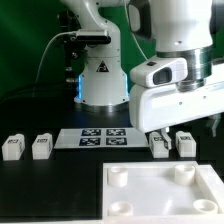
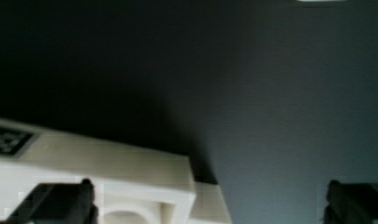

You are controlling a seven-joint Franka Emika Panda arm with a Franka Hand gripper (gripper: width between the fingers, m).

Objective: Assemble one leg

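— White, hard-looking block: the leg (image 1: 159,146) stands on the black table (image 1: 40,115) just beside a twin (image 1: 185,143). Both sit between the marker board (image 1: 100,137) and the exterior view's right edge, just behind the big panel (image 1: 165,190) with its round sockets.
— And the gripper (image 2: 211,203)?
— Spread wide, holding nothing. It hangs over the panel's back right corner, in front of that pair. The wrist view shows the panel's white tagged corner by one finger (image 2: 61,205), and neither of the two legs.
— How will it handle?
— My guess: light and stiff, with nothing to crush. The smooth faces may be a bit slippery, so a firm pinch seems wise.
— Where to take hold?
— Across two flat opposite sides, near the middle, clear of the twin. Being short, it should not swing or tip once pinched.
— Any others about?
— A far leg (image 1: 13,148) and its neighbour (image 1: 41,147) sit well apart from these, toward the exterior view's left.
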